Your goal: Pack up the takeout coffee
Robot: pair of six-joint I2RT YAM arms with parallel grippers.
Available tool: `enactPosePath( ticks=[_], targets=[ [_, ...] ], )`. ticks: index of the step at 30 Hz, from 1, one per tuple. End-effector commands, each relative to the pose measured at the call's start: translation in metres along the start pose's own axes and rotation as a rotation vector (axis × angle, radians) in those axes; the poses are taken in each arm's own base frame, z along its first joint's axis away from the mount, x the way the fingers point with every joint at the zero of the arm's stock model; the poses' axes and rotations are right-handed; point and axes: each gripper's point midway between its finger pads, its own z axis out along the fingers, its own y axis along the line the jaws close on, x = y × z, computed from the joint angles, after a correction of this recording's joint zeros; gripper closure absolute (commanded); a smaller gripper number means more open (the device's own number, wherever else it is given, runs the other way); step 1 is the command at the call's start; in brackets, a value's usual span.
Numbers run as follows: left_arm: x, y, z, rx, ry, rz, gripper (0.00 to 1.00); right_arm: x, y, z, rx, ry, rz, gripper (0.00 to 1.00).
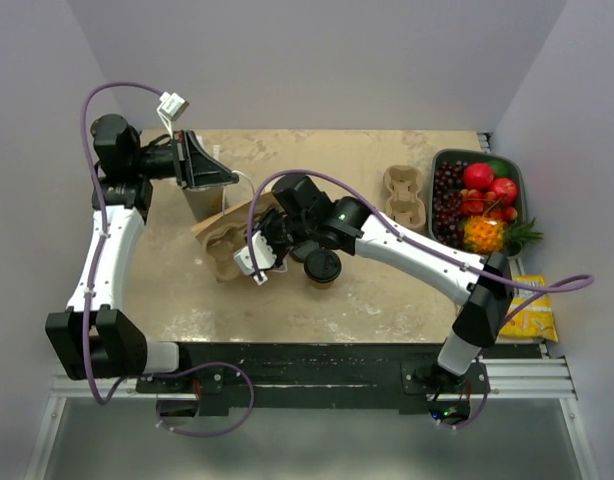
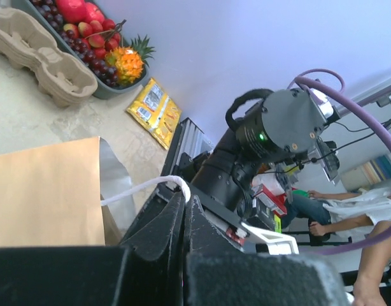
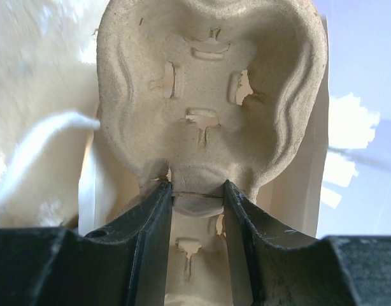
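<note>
- Nearest the arm bases in the overhead view, the small kraft-brown paper cup with a round black plastic lid (image 1: 323,268) stood upright on the mottled beige tabletop (image 1: 387,290). Its lid faced the camera, so its long axis ran vertical, and it was not yet packed.
- The right gripper (image 3: 197,191) lay just beside the cup, which sat at the gripper's 3 o'clock. Its jaws were part closed, pinching the middle ridge of a moulded grey-brown pulp cup carrier (image 3: 208,76) (so it was not free to take the cup).
- Further off, at the cup's 10 o'clock, stood the tall brown paper bag (image 2: 42,191).
- Farthest, the left gripper (image 2: 184,197) was clamped tight on the bag's white cord handle (image 2: 138,190), so the right arm was plainly the nearer to the cup.
</note>
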Motion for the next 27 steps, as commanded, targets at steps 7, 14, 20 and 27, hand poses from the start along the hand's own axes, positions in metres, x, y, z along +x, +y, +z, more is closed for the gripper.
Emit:
enactPosePath(
  ticks=[7, 14, 20, 27],
  targets=[
    [0.012, -0.124, -0.01, 0.137, 0.13, 0.139, 1.0, -0.065, -0.02, -0.026, 0.01, -0.016, 0.094, 1.0],
    [0.037, -0.127, -0.01, 0.1, 0.098, 0.07, 1.0, -0.103, -0.016, -0.049, -0.021, -0.062, 0.206, 0.99],
    [0.04, -0.118, -0.009, 0.089, 0.094, -0.003, 1.0, -0.086, 0.003, -0.031, -0.08, 0.024, 0.292, 1.0],
    [0.052, -0.068, -0.009, 0.11, 0.117, -0.146, 1.0, -0.077, 0.01, -0.02, -0.038, -0.01, 0.35, 1.0]
  ],
)
